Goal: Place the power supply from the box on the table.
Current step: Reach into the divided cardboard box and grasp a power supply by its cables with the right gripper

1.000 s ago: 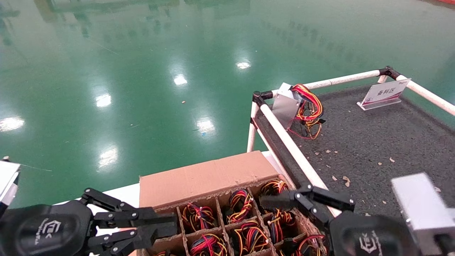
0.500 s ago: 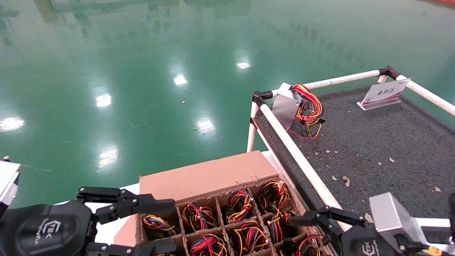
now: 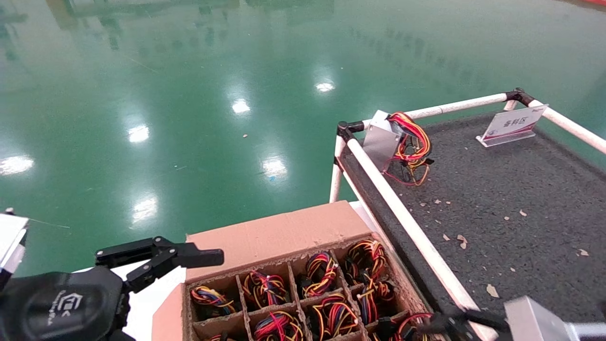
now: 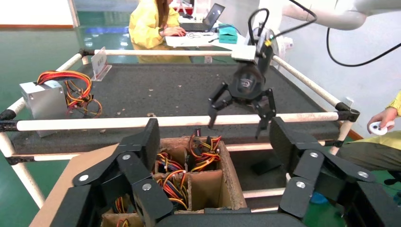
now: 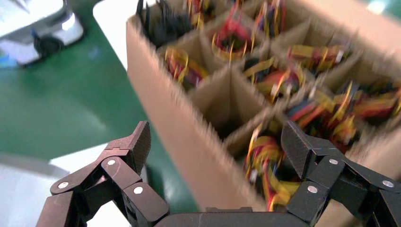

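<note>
One power supply, a silver case with red, yellow and black wires, stands on the table in its far left corner; the left wrist view shows this power supply too. The box sits in front of me, its grid cells full of coloured wire bundles. My left gripper hangs open and empty over the box's left side. My right gripper is open and empty, straddling the box's outer wall by a cell of wires. In the head view the right gripper is at the bottom edge.
White pipe rails rim the table between the box and the mat. A slanted sign stands at the far side. Cardboard scraps dot the mat. A person in yellow sits beyond the table. Green floor lies to the left.
My left gripper has opened wide but hardly moved from its place. My right gripper has dropped from over the box's right cells toward the near edge of view.
</note>
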### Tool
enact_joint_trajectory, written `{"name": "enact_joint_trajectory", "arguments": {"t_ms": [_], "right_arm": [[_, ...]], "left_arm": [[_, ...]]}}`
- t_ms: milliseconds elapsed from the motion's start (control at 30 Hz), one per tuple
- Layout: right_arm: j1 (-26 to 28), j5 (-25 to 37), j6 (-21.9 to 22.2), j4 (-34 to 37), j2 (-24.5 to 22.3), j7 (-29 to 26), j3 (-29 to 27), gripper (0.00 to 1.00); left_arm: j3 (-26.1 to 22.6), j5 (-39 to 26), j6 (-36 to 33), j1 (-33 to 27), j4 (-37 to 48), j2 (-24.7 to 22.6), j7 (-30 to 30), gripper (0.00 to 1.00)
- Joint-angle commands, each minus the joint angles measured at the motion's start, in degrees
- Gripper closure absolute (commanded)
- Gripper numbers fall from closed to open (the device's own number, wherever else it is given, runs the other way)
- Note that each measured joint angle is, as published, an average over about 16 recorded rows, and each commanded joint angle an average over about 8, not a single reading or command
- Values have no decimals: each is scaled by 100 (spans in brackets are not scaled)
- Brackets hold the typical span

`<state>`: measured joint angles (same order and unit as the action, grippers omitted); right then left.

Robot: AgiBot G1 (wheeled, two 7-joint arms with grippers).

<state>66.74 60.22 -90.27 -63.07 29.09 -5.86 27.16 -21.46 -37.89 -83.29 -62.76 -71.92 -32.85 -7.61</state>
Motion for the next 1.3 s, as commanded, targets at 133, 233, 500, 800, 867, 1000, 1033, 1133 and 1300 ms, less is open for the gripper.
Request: {"name": "enact_joint_trajectory", "arguments": {"t_ms": [133,233,500,800,867,1000,1033,1133,1300], "right_arm": [[91,171,33,139,-94,160,286,0],[164,294,118,253,10,185,396,1],[337,639,391,443,405,95,577,22],[463,1010,862,439,685,-169,671,100],[477,1039,932,439,722,-218,674,100],[490,1079,970,421,767,-294,698,100],[490,1087,967,412,769,-312,706,100],[471,1110,965,375,756,-369,726,100],[413,1153,1057,316,710,-461,732,100]], "left_arm": [[0,0,0,0,0,0,0,0],[0,0,0,0,0,0,0,0],[0,0,0,0,0,0,0,0],[-1,0,0,0,0,0,0,0],[-1,1,0,0,0,0,0,0],[-1,1,0,0,0,0,0,0],[-1,1,0,0,0,0,0,0],[-1,1,0,0,0,0,0,0],[-1,1,0,0,0,0,1,0]]}}
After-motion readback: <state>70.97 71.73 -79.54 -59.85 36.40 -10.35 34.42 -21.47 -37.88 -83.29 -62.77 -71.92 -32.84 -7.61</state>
